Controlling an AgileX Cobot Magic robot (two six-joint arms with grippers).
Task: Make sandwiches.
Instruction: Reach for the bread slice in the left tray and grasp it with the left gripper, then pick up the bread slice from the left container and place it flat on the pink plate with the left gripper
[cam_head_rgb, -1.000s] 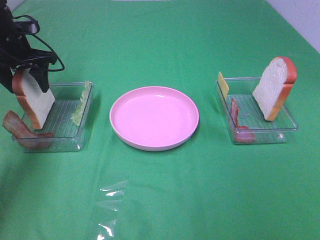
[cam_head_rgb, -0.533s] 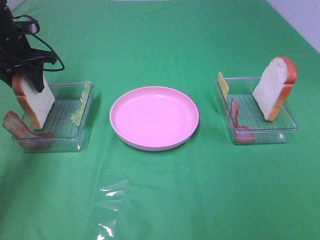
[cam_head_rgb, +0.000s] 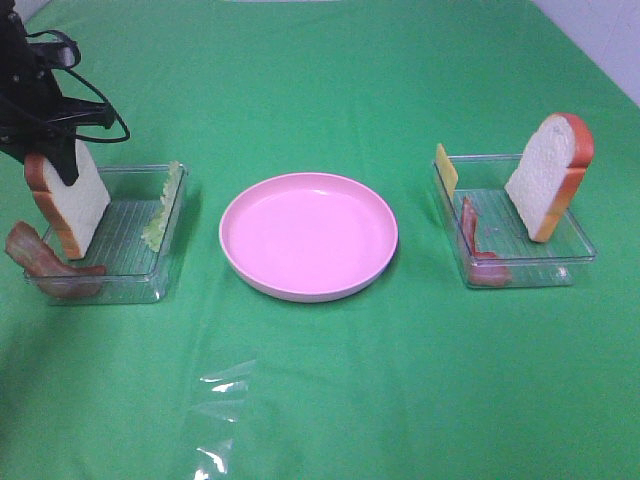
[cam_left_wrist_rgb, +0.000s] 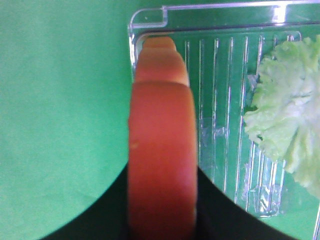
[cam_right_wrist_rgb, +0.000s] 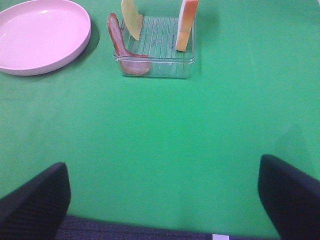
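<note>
Now the left gripper (cam_head_rgb: 48, 158) has drawn its jaws together on the top crust of the bread slice (cam_head_rgb: 75, 205); a moment ago they stood wide around it. The slice stands upright in the clear tray (cam_head_rgb: 135, 275) left of the pink plate (cam_head_rgb: 308, 235), and the wrist view shows its crust pinched on both sides. I judge the first slice is ready for lifting toward the plate, which carries nothing yet. Lettuce (cam_head_rgb: 163, 210) and bacon (cam_head_rgb: 40, 262) wait in the same tray. Right of the plate, the right gripper (cam_right_wrist_rgb: 162, 197) hangs with jaws wide apart, holding nothing.
</note>
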